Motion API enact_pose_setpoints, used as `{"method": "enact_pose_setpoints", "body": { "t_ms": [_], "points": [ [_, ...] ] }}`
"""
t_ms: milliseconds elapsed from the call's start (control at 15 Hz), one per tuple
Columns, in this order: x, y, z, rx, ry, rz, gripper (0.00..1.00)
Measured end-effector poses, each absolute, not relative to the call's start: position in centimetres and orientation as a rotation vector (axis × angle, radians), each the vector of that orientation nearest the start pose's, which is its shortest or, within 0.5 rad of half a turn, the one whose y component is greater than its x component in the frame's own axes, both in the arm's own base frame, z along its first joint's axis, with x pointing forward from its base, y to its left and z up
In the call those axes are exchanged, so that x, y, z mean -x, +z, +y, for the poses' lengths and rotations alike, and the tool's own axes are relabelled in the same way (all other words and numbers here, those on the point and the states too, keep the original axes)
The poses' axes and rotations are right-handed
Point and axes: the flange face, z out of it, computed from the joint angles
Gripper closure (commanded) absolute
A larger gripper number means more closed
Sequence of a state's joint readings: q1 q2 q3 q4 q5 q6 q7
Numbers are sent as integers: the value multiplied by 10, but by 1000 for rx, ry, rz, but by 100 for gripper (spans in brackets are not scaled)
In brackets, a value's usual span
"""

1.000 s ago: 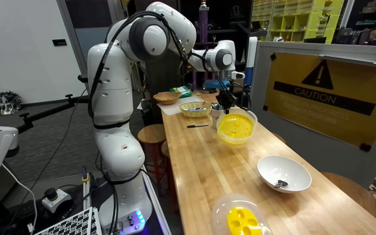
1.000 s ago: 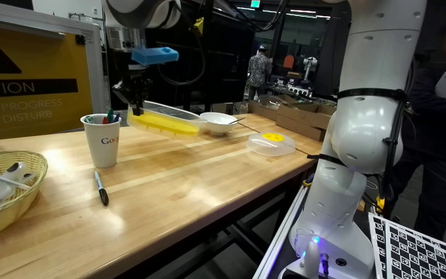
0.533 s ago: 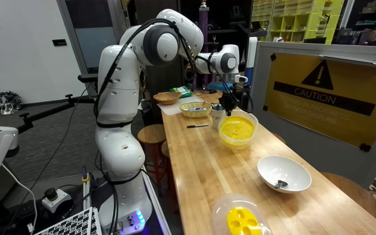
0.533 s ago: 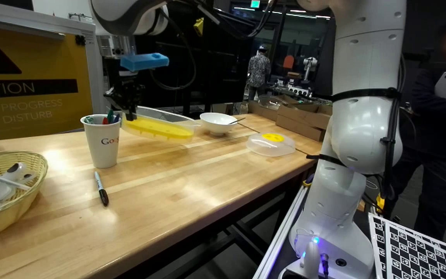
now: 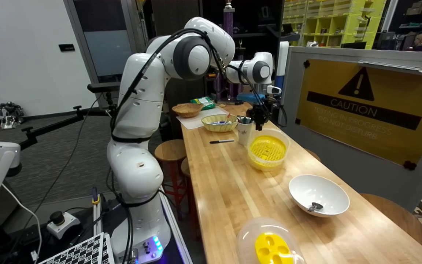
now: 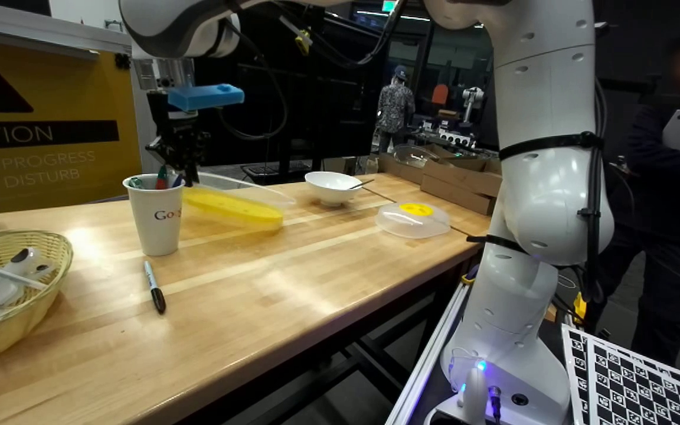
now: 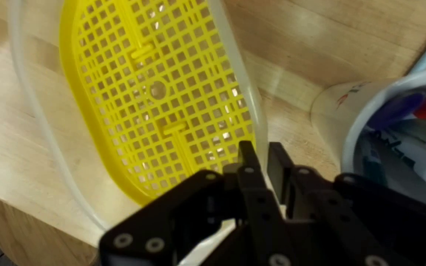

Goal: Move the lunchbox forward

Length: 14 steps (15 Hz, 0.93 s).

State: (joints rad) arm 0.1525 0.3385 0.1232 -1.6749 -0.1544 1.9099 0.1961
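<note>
Gripper [image 7: 261,148] nearly closed, pinching lunchbox [image 7: 174,128] by rim; lunchbox extending toward 10 o'clock in wrist view. Counting one lunchbox, one white cup [image 6: 157,230], one white bowl [image 5: 326,189], two baskets [image 5: 218,128].

In an exterior view, note 1 lunchbox [image 5: 268,151] right of 1 cup [image 5: 244,135], behind and left of 1 bowl [image 5: 329,196]. Log 1 utensil [image 5: 315,206] in the bowl, pens [image 5: 244,119] in the cup, 1 marker [image 5: 222,141] left of the cup, 1 basket [image 5: 221,128] behind the marker.
</note>
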Motion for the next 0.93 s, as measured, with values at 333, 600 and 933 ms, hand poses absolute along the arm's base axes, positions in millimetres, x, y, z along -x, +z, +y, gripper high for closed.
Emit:
{"method": "enact_pose_setpoints", "body": {
  "t_ms": [333,600,933],
  "points": [
    [-628,408,161,3256,116,-207,22],
    [-632,411,161,3255,108,-200,0],
    [-636,414,156,3259,94,-152,0]
  ]
}}
